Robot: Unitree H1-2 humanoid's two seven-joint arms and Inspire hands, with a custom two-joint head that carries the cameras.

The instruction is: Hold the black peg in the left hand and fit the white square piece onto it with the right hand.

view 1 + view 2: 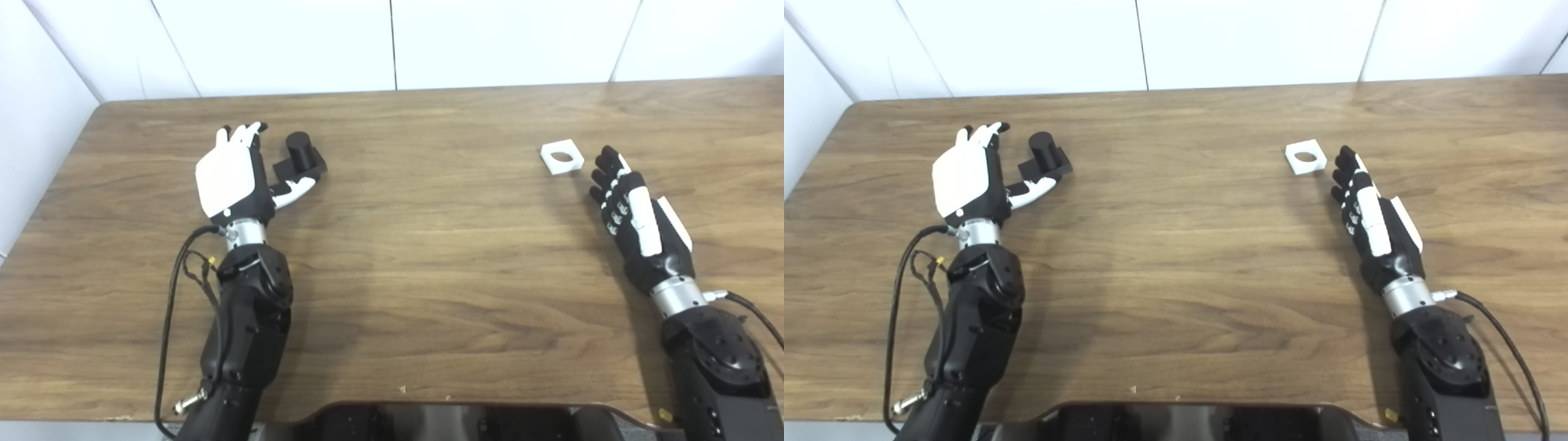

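Left hand [229,177] spread wide, empty, black peg [300,158] upright on desk [429,257] just beside at 2 o'clock. Right hand [634,211] open, empty; white square piece [561,157] flat nearby at 11 o'clock.

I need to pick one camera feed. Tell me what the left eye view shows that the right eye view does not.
Left eye only: more white wall left of the wooden table. Right eye only: a further wall seam at the top right corner. Both: the black cylindrical peg on its square base beside the open left hand, and the white square piece with a round hole just beyond the open right hand.
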